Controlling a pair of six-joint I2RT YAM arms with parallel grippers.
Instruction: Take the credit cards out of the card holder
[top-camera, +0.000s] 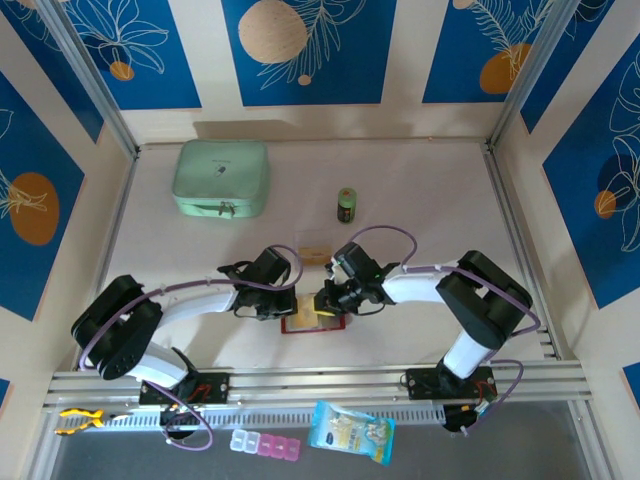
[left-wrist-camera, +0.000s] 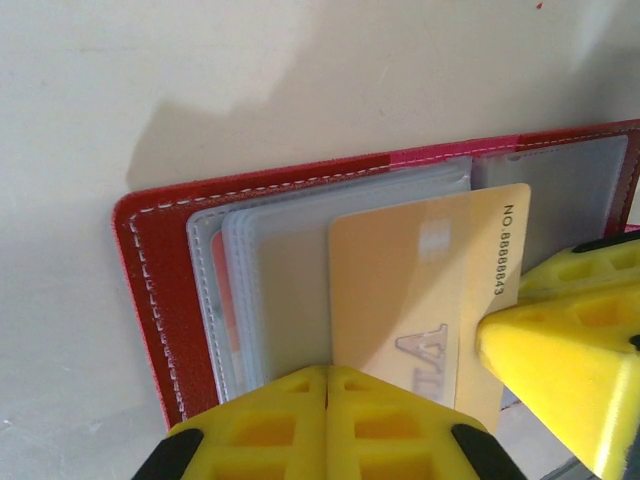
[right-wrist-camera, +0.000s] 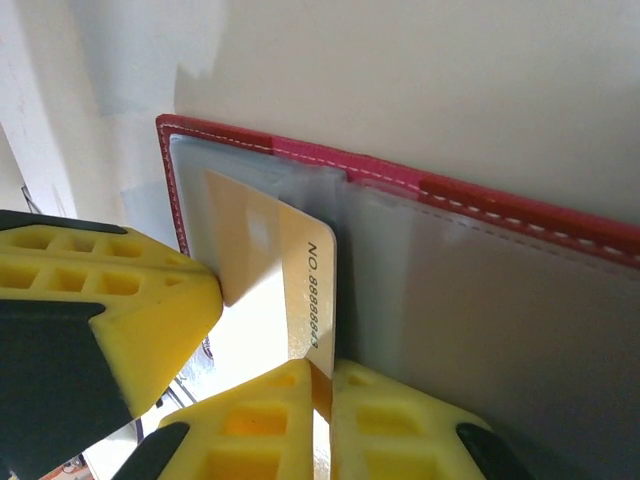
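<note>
Near edge, off the table: a pill box (top-camera: 265, 445) with clear and pink compartments, contents too small to tell. A blue snack bag (top-camera: 350, 432) lies just beside it.

Front-centre of the table (top-camera: 430, 200): the card holder (left-wrist-camera: 160, 280) lies open and flat, dark red with white stitching, between the two gripper heads. Inside is a stack of clear plastic sleeves (left-wrist-camera: 270, 270). A sliver of orange-red shows through the sleeves on the left wrist view's left side; cannot tell what it is. One tan-gold credit card (left-wrist-camera: 420, 280), with a number printed along one edge, sticks partly out of the sleeves.

Beyond the holder: a second tan card (top-camera: 313, 252) lies loose on the table, apart from the holder. Farther back stands a small green bottle (top-camera: 346, 205). At the far left is a mint-green zip case (top-camera: 221, 178), closed.

Grippers:
- left gripper (left-wrist-camera: 326, 400): yellow fingers pressed together with no gap, tips down on the sleeve stack beside the card's lower edge. Cannot tell whether a sleeve is pinched between them.
- right gripper (right-wrist-camera: 322, 395): fingers closing on the credit card's protruding end, the card's edge visible between the pads.
</note>
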